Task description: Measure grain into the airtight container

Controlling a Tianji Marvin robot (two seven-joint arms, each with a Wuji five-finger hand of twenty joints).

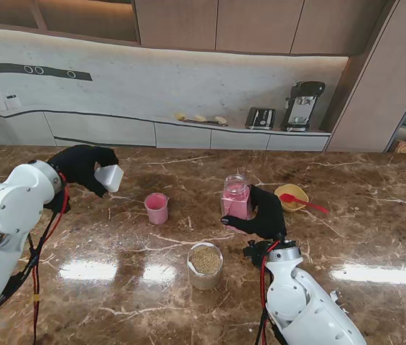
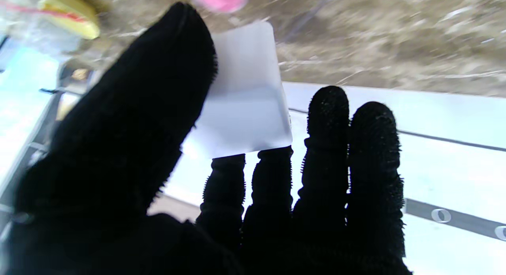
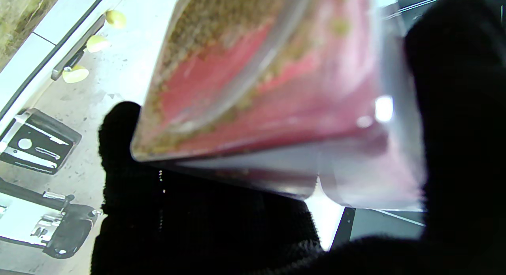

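Right wrist view: my right hand [image 3: 454, 148] has its fingers [image 3: 118, 148] wrapped round the airtight container [image 3: 276, 101], a clear pink jar with brown grain showing inside its wall. From the stand view that right hand [image 1: 266, 214] holds the jar [image 1: 236, 198] just right of the desk's [image 1: 375, 230] middle; whether it rests on the desk or is lifted I cannot tell. My left hand [image 1: 80, 167] sits far left, thumb and fingers [image 2: 328, 109] pinching a white square lid [image 1: 109, 177], held off the surface. Between the hands stands a small pink cup [image 1: 157, 208]; nearer to me, a clear tub of grain [image 1: 205, 264]. Right of the jar lies a yellow dish [image 1: 291, 195] with a red spoon [image 1: 305, 203]. I judge measuring is about done and capping comes next: bring lid over the jar mouth, square and level. I can read no labels or writing anywhere.
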